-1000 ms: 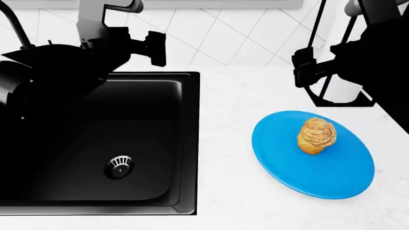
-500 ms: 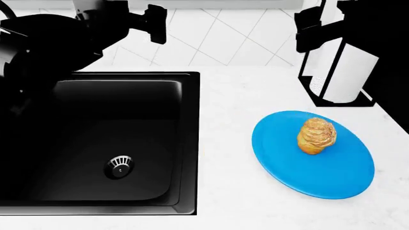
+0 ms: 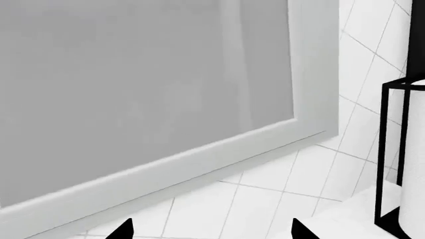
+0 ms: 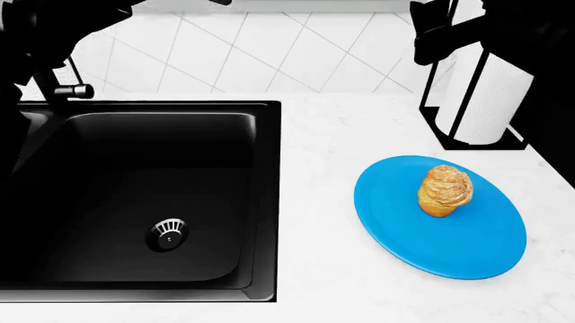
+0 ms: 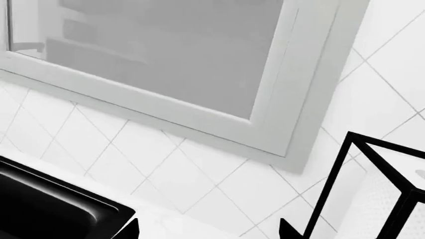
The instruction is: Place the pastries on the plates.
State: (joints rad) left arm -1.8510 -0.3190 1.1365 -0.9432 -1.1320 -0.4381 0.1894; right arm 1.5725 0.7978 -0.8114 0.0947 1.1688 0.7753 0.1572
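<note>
Both my arms have climbed since a second ago: my left gripper, which then hung over the back edge of the sink [image 4: 144,202], has gone up out of the head view altogether, leaving only dark arm at the top corner and baring the tap handle [image 4: 70,89] behind the basin. My right gripper [image 4: 434,30] has risen too, from level with the foot of the paper towel holder [image 4: 476,94] to the very top of the view, in front of the roll. The pastry and plate have not shifted.

My left gripper [image 3: 211,230] shows only its two black fingertips [image 3: 123,231], set well apart with nothing between them, facing the tiled wall [image 3: 265,199] and the grey window frame [image 3: 199,159]. My right gripper's tips stand just as wide, also bare, looking at the same wall, with the sink corner below and the wire holder off to the side.

The flaky pastry [image 4: 445,191] lies well below and in front of my right fingers, far from my left ones. It stands upright on the bright blue plate [image 4: 467,249], long axis roughly vertical, domed top up and leaning slightly away from me, narrower base down, its layers running in bands across it. It sits toward the plate's far half, off centre. The plate rests flat on the white counter [image 4: 314,202], between the sink and the counter's right edge, near the holder's foot
</note>
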